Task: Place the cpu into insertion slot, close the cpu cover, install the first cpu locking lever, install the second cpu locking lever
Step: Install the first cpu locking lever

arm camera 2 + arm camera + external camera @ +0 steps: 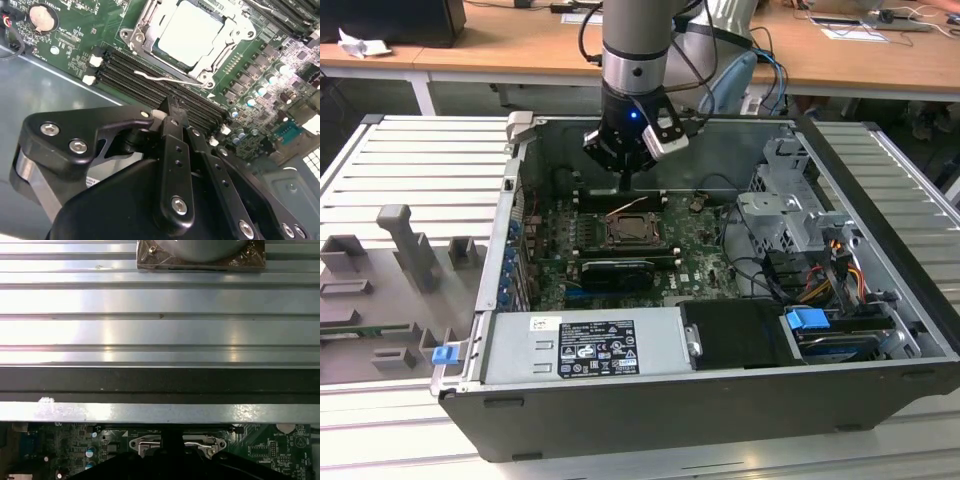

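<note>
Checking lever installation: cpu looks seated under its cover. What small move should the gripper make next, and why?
Probably lower the gripper onto the loose locking lever: the cpu sits under the closed cpu cover, and that lever stands unlatched nearby.

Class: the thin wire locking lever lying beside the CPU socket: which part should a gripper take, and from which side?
Likely the bent free end of the locking lever, which juts out over the memory slots. The rest runs close along the cpu cover. Come from above, pinching across the wire.
</note>
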### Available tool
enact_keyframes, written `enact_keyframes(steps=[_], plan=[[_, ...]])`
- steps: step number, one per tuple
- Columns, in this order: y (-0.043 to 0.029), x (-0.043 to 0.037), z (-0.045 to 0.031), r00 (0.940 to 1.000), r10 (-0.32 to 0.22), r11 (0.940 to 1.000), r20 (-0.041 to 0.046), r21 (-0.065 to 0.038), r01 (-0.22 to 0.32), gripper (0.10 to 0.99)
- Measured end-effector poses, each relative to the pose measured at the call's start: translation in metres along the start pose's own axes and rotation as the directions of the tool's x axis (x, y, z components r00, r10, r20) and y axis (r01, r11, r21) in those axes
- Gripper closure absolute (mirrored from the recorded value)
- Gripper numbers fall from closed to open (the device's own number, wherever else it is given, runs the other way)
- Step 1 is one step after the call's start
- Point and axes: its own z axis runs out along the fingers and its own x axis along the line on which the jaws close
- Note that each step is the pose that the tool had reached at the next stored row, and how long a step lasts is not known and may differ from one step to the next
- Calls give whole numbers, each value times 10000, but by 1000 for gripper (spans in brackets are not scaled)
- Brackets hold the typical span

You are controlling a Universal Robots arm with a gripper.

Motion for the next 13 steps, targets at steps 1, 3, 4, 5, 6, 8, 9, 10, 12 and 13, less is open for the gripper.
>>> enact_keyframes(steps=[1,3,4,5,6,8,9,10,12,13], plan=[[-1,-2,10,10000,3,10000,0,0,-3,980],[-4,-16,43,10000,9,10000,0,0,-9,980],[-5,-21,54,10000,9,10000,1,0,-9,980],[-6,-27,65,10000,9,10000,2,-1,-9,980],[-8,-33,86,10000,10,10000,2,10,-10,980],[-10,-40,113,9995,-313,9995,-28,24,313,980],[-11,-57,120,9995,-329,9995,-31,25,329,980],[-12,-87,130,9995,-328,9995,-29,23,328,980],[-13,-115,147,9995,-328,9995,-30,24,328,980],[-16,-144,175,9995,-329,9995,-30,25,329,980]])
